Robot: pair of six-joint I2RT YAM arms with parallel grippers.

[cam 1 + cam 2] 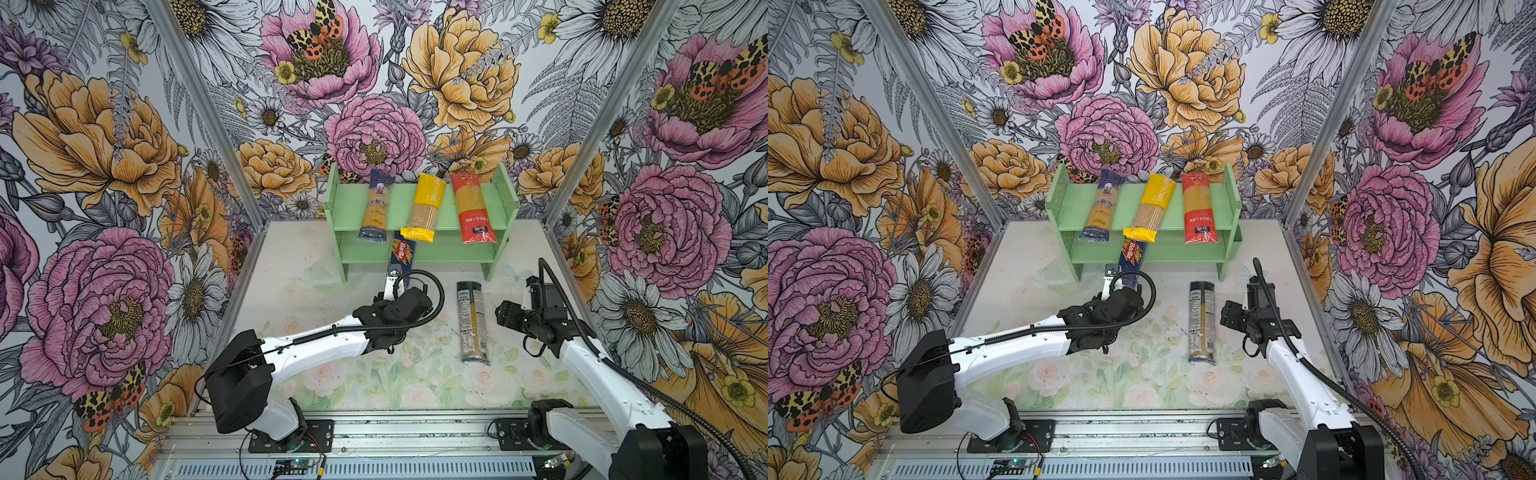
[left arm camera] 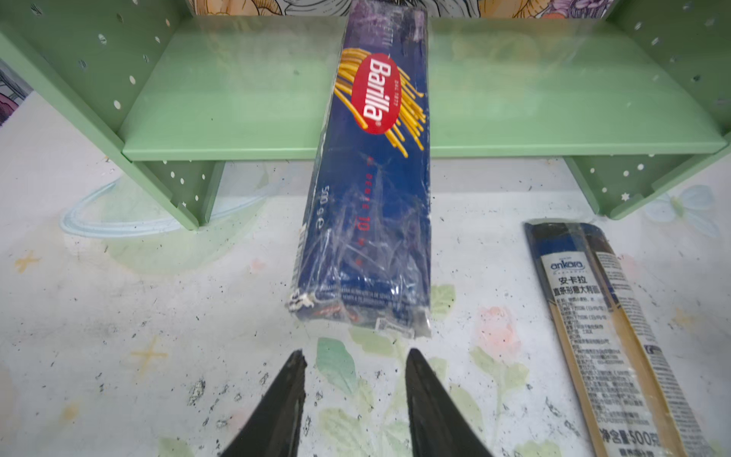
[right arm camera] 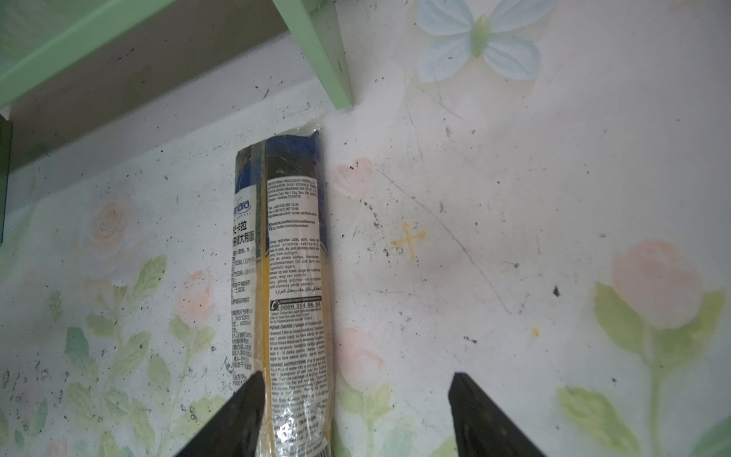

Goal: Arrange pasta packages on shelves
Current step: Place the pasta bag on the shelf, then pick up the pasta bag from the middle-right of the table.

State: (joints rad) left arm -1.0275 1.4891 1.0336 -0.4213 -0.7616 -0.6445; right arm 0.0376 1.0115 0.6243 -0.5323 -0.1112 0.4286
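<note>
Item: dark blue packet [image 2: 368,190] lay twelve o'clock of my left gripper [image 2: 355,352], axis twelve-to-six, tip on lower shelf [image 2: 217,110]; fingers [image 2: 285,395] apart, empty.

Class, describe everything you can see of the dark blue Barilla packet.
The Barilla packet is long, narrow, dark blue, in crinkled glossy film, with a red oval logo over yellow strands. Its far end lies on the green lower shelf; its near end juts toward the open left gripper, which does not touch it.
</note>
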